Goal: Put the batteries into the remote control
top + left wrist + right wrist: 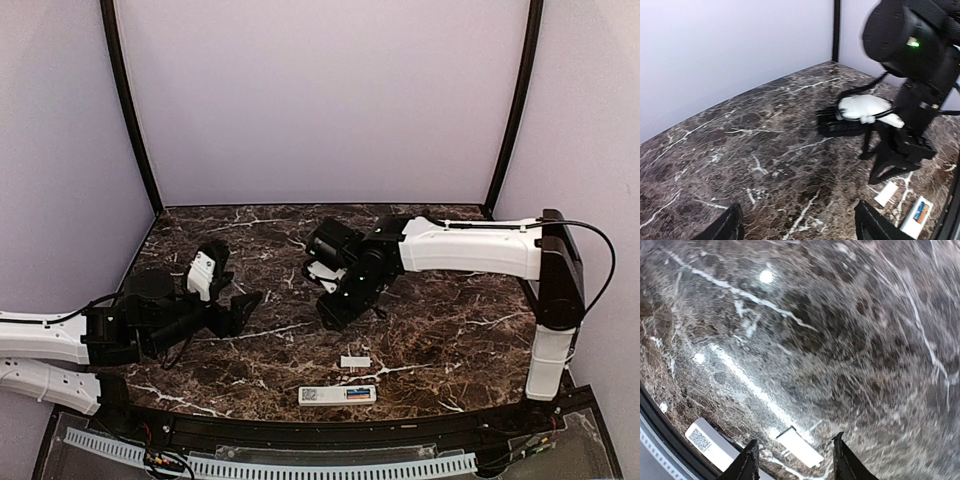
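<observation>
Remote control (337, 394) lies flat on the table (450, 330) close to its near edge, back side up, long axis running left to right; we note a square code sticker (700, 439) at its left end; the batteries (357, 393) show as an orange-red and blue patch seated in the recess toward its right end; we cannot make out the separate cells at this size; a small white plate (354, 361) lies just behind the remote, apart from it; right tool (332, 312) points down at the table farther back, well apart from both; in its wrist view the fingers (746, 462) stand apart with nothing between them; left tool (238, 308) sits off to the left, well apart from the remote; its fingers (875, 226) are spread wide, holding nothing.
</observation>
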Robot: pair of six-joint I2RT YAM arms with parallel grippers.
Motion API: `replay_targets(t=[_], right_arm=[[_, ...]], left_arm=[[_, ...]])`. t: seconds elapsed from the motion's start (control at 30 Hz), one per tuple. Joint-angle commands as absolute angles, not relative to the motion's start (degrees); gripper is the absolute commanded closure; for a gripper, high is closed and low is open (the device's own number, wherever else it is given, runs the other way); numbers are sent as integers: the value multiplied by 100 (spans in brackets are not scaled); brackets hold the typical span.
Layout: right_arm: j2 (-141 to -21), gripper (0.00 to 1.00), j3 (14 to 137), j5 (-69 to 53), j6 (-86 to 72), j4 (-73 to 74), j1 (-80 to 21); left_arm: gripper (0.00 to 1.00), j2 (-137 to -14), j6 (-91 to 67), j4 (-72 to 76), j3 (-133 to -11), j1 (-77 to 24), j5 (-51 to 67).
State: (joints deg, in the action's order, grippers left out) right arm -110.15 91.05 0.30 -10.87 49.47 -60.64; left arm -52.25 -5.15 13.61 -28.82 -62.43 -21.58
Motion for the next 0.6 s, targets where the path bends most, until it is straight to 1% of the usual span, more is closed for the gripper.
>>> replay_targets(t=[0.0, 0.07, 0.17, 0.3, 0.43, 0.57], right_arm=[[-10765, 56, 8948, 473, -3907, 5433, -6309], [-10990, 59, 9133, 668, -4297, 5714, -6447], [-11466, 61, 9585, 966, -4632, 6152, -6591], [-11917, 68, 9663, 745, -4909, 6251, -6656], [-12029, 70, 9468, 659, -5212, 6276, -6725], [-12096, 70, 9420, 725, -5317, 6182, -6719]], left_arm=[[26, -5199, -987, 1437, -2522, -6192, -3529], [26, -5339, -976, 1432, -2579, -6189, -3513], [26, -5483, -1046, 1363, -2594, -6191, -3396], [26, -5308, -967, 1632, -2351, -6196, -3119], [26, -5098, -963, 1776, -2199, -6195, -2894], [27, -5198, -887, 2000, -2168, -6188, -2659]])
